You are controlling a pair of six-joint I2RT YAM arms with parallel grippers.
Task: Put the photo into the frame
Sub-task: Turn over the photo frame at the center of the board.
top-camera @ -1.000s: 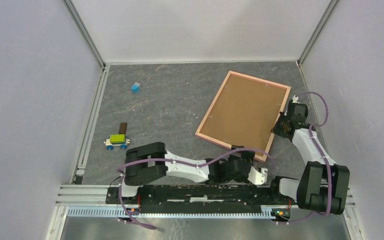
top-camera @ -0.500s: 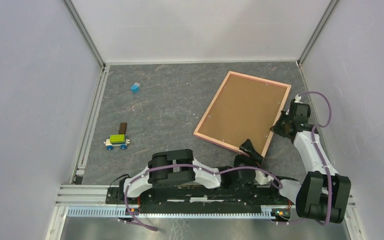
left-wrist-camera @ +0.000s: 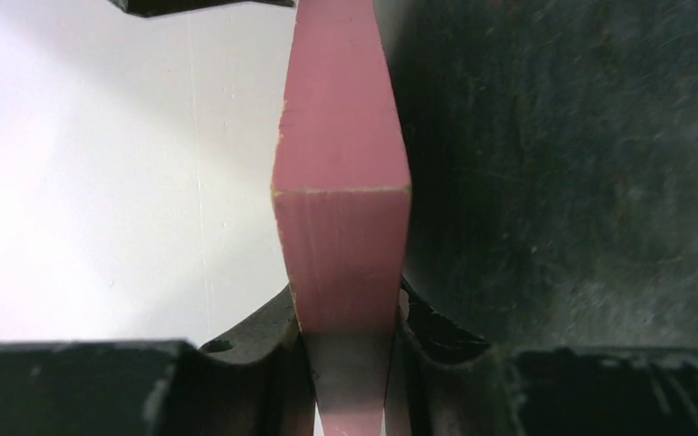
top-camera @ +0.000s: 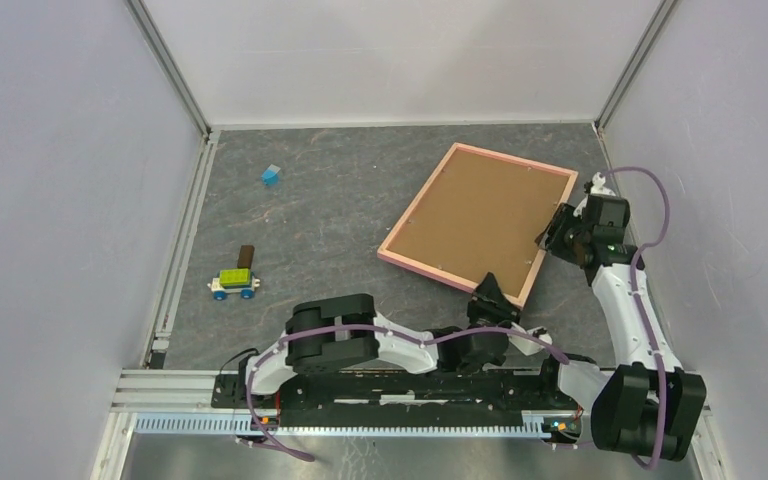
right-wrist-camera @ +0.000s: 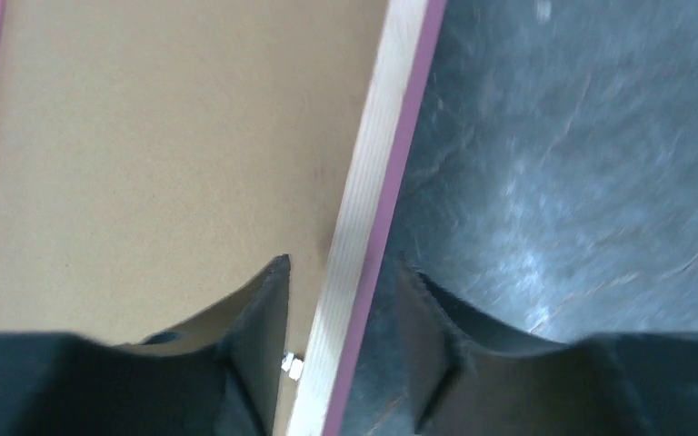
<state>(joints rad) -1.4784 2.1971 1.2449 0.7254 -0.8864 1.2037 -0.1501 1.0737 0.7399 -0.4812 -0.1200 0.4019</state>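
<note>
Looks not done yet: no photo to see, just the frame [top-camera: 425,268] at the right of the table [top-camera: 340,220], brown backing board [top-camera: 480,215] up, left gripper [top-camera: 487,288] pinching its near corner, right gripper [top-camera: 550,235] around its side rim, can't tell if squeezing.

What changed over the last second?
The left claw reached forward and clamped the near rim of the salmon-pink wooden picture frame, which swung slightly, its near-left corner moving left. The right claw moved farther away along the right rim, straddling it. The small toy car and blue block stayed put.
</note>
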